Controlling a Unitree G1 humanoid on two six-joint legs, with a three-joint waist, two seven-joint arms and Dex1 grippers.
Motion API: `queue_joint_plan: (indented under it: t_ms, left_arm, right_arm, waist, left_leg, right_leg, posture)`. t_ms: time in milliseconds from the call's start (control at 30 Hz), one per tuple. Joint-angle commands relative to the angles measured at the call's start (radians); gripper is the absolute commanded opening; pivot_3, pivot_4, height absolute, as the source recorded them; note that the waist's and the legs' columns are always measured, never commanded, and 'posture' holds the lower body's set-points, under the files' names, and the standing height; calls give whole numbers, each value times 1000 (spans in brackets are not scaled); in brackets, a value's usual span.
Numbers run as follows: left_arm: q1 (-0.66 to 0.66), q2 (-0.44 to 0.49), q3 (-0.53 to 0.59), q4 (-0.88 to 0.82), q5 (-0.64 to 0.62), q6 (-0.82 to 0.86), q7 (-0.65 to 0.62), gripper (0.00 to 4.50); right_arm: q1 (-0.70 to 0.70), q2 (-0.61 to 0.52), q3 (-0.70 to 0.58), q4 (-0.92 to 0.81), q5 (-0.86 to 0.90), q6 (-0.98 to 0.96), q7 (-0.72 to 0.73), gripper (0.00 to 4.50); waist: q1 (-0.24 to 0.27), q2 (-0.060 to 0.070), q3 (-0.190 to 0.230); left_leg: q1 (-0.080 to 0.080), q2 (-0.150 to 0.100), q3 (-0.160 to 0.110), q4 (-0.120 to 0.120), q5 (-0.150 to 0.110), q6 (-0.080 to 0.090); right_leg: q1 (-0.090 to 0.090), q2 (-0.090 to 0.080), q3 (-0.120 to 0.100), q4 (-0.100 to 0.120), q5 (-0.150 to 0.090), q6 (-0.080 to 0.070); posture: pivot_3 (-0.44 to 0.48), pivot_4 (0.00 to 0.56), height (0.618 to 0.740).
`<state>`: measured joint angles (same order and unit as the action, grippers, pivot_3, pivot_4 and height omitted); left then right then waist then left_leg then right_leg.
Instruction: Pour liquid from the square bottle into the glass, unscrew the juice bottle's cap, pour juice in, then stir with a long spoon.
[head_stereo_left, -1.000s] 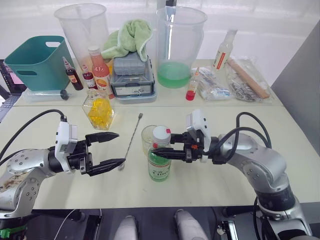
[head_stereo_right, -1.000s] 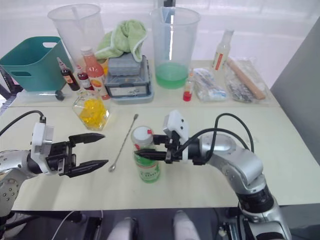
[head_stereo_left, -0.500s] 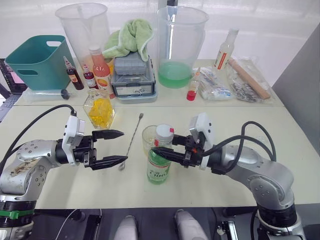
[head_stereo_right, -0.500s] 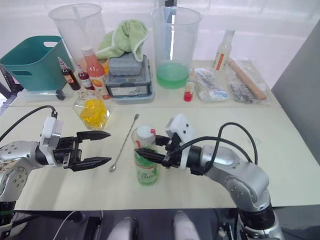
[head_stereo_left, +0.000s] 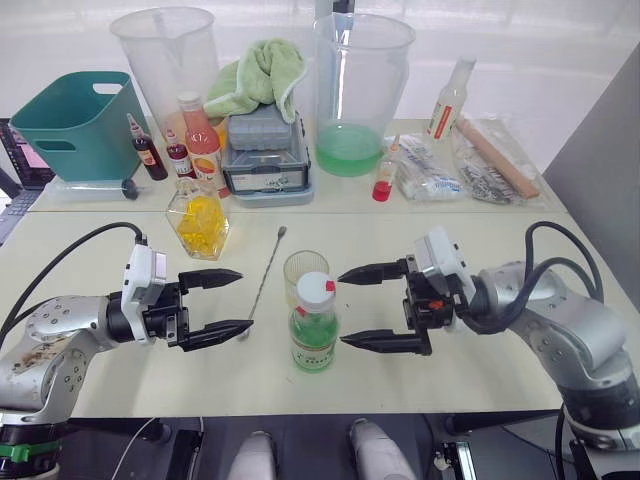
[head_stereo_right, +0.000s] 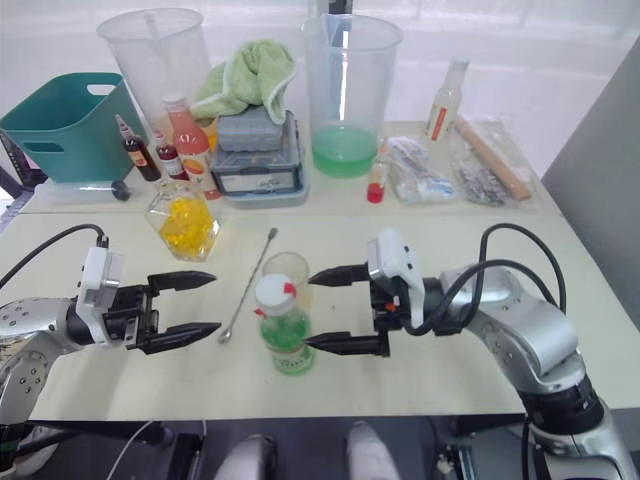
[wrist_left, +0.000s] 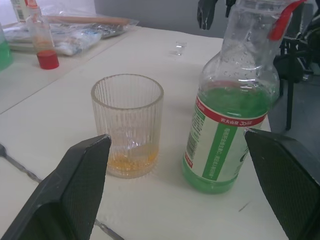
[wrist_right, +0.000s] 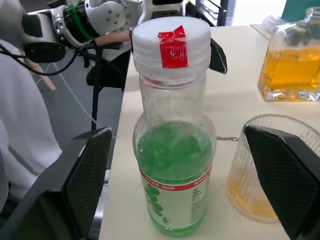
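Slim clear plastic juice bottle of green liquid upright on pale counter, white screw cap on, just in front of small ribbed clear glass holding thin amber layer. Right gripper beside bottle, jaws wide apart, empty. Left gripper jaws likewise spread, empty. Thin silver long spoon flat between left gripper and glass. Square faceted bottle with yellow contents behind.

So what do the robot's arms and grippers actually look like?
Both arms are smooth silver-grey metal shells with rounded joints, and a black cable loops over each. A white box sits on each wrist. The left gripper and the right gripper each have two long, black, pointed fingers. The left arm's shell looks scuffed.
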<state>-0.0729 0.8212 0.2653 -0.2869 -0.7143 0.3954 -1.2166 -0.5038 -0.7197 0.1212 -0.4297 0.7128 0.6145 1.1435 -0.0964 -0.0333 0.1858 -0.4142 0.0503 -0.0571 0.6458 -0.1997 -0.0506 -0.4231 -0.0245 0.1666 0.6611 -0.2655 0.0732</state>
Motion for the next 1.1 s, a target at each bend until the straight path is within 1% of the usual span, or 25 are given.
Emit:
queue_joint_plan:
  t_ms: [33, 200, 367, 500, 633, 667, 733, 767, 833, 900, 933, 1100]
  left_arm:
    - [18, 5, 54, -61, -35, 4, 18, 4500]
    - [60, 12, 95, -117, -68, 24, 40, 4500]
    - [108, 1, 136, -174, -123, 58, 65, 4500]
    - [164, 9, 172, -218, -161, 77, 61, 4500]
    - [184, 22, 182, -227, -168, 79, 56, 4500]
    - [183, 25, 180, -226, -171, 79, 55, 4500]
    - [177, 29, 176, -221, -166, 76, 54, 4500]
    - [173, 29, 172, -219, -163, 74, 54, 4500]
    - [165, 29, 164, -213, -159, 73, 53, 4500]
    - [154, 28, 152, -196, -149, 66, 42, 4500]
    - [150, 26, 146, -190, -144, 62, 37, 4500]
    - [119, 20, 107, -166, -129, 49, 22, 4500]
  right_arm:
    - [-87, 11, 42, 116, -40, -91, 160, 4461]
    - [-226, 82, 106, 260, -60, -139, 316, 4461]
    - [-299, 145, 123, 314, -64, -120, 357, 4461]
    - [-317, 175, 136, 331, -75, -124, 375, 4461]
    - [-319, 196, 151, 350, -107, -147, 383, 4461]
    - [-316, 202, 154, 355, -115, -153, 383, 3932]
    - [-312, 214, 157, 363, -127, -164, 381, 3298]
    - [-309, 219, 157, 367, -133, -168, 379, 2888]
    - [-300, 227, 162, 372, -150, -181, 370, 2304]
    - [-284, 234, 165, 368, -168, -196, 356, 1553]
    - [-277, 235, 164, 365, -173, -200, 350, 1411]
    - [-224, 209, 134, 299, -171, -191, 300, 1409]
  waist:
    - [0, 0, 0]
    - [-1, 0, 0]
    - [1, 0, 0]
    - [1, 0, 0]
    - [0, 0, 0]
    - [0, 0, 0]
    - [-1, 0, 0]
    - [-1, 0, 0]
    - [0, 0, 0]
    - [0, 0, 0]
    - [0, 0, 0]
    - [0, 0, 0]
  left_leg:
    - [0, 0, 0, 0, 0, 0]
    - [0, 0, 0, 0, 0, 0]
    - [0, 0, -1, 0, 0, 0]
    - [0, 0, -1, 0, 0, 0]
    - [0, 0, -1, 0, 0, 0]
    - [0, 0, -1, 0, 0, 0]
    - [0, 0, 0, 0, 0, 0]
    - [1, 0, 0, 0, 0, 0]
    - [0, 0, 0, 0, 0, 0]
    - [0, 0, 0, 0, 0, 0]
    - [0, 0, 0, 0, 0, 0]
    - [1, 0, 0, 0, 0, 0]
  right_leg:
    - [0, 0, 0, 0, 0, 0]
    - [0, 0, 0, 0, 0, 0]
    - [0, 0, 0, 1, 0, 0]
    - [0, 0, 0, 1, 0, 0]
    - [0, 0, -1, 2, 0, 0]
    - [0, 0, 0, 1, 0, 0]
    - [0, 0, 0, 2, 0, 0]
    - [0, 0, -1, 2, 0, -1]
    - [0, 0, 0, 2, 0, -1]
    - [0, 0, -1, 1, 0, -1]
    - [0, 0, -1, 1, 0, -1]
    - [0, 0, -1, 2, 0, -1]
  posture:
    - [0, 150, 728]
    - [0, 150, 728]
    - [0, 150, 728]
    - [0, 150, 728]
    - [0, 150, 728]
    - [0, 150, 728]
    - [0, 150, 728]
    - [0, 150, 728]
    - [0, 150, 728]
    - [0, 150, 728]
    - [0, 150, 728]
    - [0, 150, 728]
